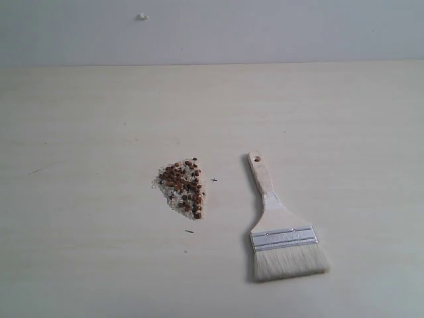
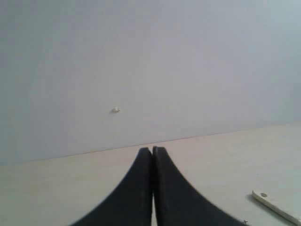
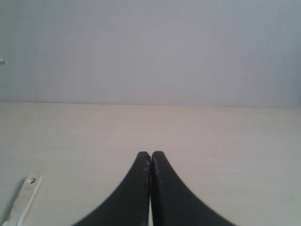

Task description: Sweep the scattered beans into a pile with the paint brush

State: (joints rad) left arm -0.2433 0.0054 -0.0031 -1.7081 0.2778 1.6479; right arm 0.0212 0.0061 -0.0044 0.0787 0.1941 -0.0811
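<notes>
Left pincer (image 2: 152, 149) clenched, the two black fingers pressed flat against each other tip to tip, grasping nothing

Left arm pose: wrist held high over the tabletop (image 1: 331, 119), pincer aimed roughly level across it toward the pale grey wall (image 1: 265, 30); fingertips sit about on the line where tabletop meets wall

Right pincer (image 3: 150, 153) also clenched, fingers shut on each other, empty

Right arm pose: same high, level aim toward the wall, fingertips over bare tabletop short of the back edge

In both wrist views the holed end of the handle lies on the tabletop off to one side of the fingertips, apart from them

Paint brush (image 1: 281, 228) lies flat on the tabletop, right of centre in the exterior view; pale wooden handle points away toward the wall, leaning a little left; silver metal band across the middle; off-white bristles fan toward the near edge

Beans (image 1: 177, 177) reddish-brown, mixed with pale grit, gathered in one dense pile (image 1: 182, 189) left of the brush; pile roughly wedge-shaped, near the brush handle but clear of it

Small dark cross mark (image 1: 214, 179) between pile and handle; thin dark sliver (image 1: 189, 231) just nearer than the pile

White speck (image 1: 142, 16) on the wall
</notes>
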